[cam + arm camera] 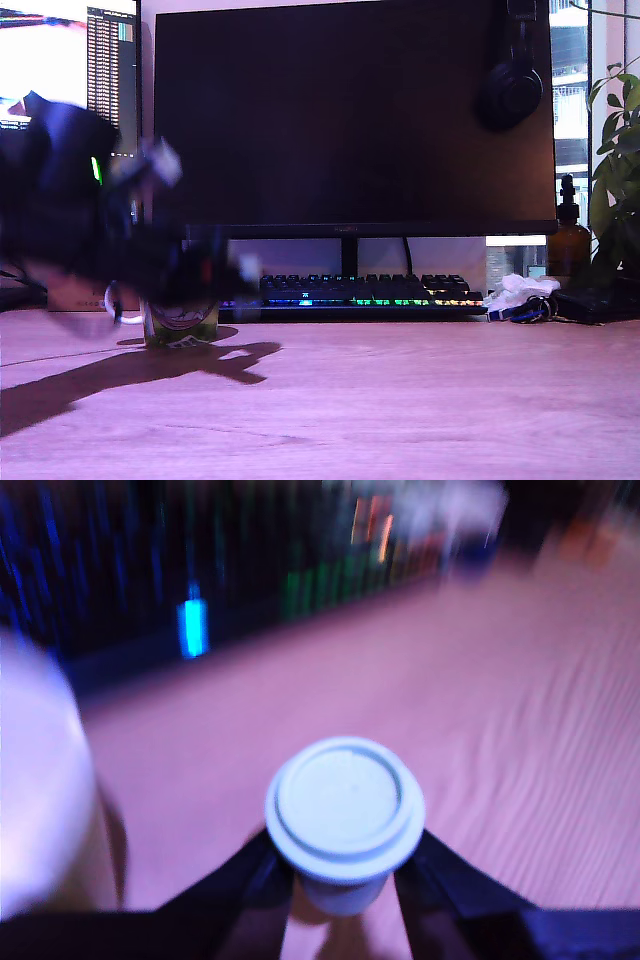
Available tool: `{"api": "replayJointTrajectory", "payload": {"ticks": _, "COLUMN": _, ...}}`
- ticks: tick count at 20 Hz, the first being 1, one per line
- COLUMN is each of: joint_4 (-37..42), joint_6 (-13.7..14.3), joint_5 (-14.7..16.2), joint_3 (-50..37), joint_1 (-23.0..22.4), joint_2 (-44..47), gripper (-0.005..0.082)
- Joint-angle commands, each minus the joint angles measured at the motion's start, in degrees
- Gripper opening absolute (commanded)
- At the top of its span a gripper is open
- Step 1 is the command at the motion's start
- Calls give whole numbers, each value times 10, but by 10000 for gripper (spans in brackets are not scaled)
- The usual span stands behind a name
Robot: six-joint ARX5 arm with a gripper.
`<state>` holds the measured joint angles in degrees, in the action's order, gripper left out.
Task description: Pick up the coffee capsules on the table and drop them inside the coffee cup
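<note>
A: What is the gripper (345, 880) doing?

B: It is clamping the pale grey capsule (345, 815). In the wrist view the two dark fingers (250, 880) are pressing against the pod's tapered body from either side, just under its wide flat rim, and the round flat face is pointing toward the camera.

A: And where is that capsule sitting relative to the coffee cup?

B: It is hanging in the air just beside the coffee cup (181, 324). In the wrist view the cup's pale wall (40, 810) is showing as a large blur right next to the held pod, with bare wood between them. In the exterior view the arm is smearing into a dark blur above and in front of the cup, so I cannot tell whether the pod is over the opening or off to its side.

A: Is the blue capsule showing anywhere?

B: I cannot make it out in either view.

A: What is lying around the cup?

B: The cup is standing on the wooden table (400, 400), with the arm's shadow stretching across the wood in front of it. Behind the cup a lit keyboard (370, 290) is glowing under a dark monitor (350, 120).
</note>
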<state>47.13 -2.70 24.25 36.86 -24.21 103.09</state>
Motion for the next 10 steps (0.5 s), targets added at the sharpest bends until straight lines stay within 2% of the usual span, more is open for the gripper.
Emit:
{"api": "replayJointTrajectory", "payload": {"ticks": 1, "joint_4": 6, "joint_6": -3, "joint_5": 4, "joint_3": 5, "joint_1": 1, "joint_2": -26, "gripper": 142}}
{"api": "replayJointTrajectory", "payload": {"ticks": 6, "joint_4": 2, "joint_6": -3, "joint_5": 3, "joint_3": 5, "joint_1": 7, "joint_2": -86, "gripper": 142}}
{"api": "replayJointTrajectory", "payload": {"ticks": 10, "joint_4": -35, "joint_6": -2, "joint_5": -9, "joint_3": 5, "joint_1": 45, "joint_2": -114, "gripper": 142}}
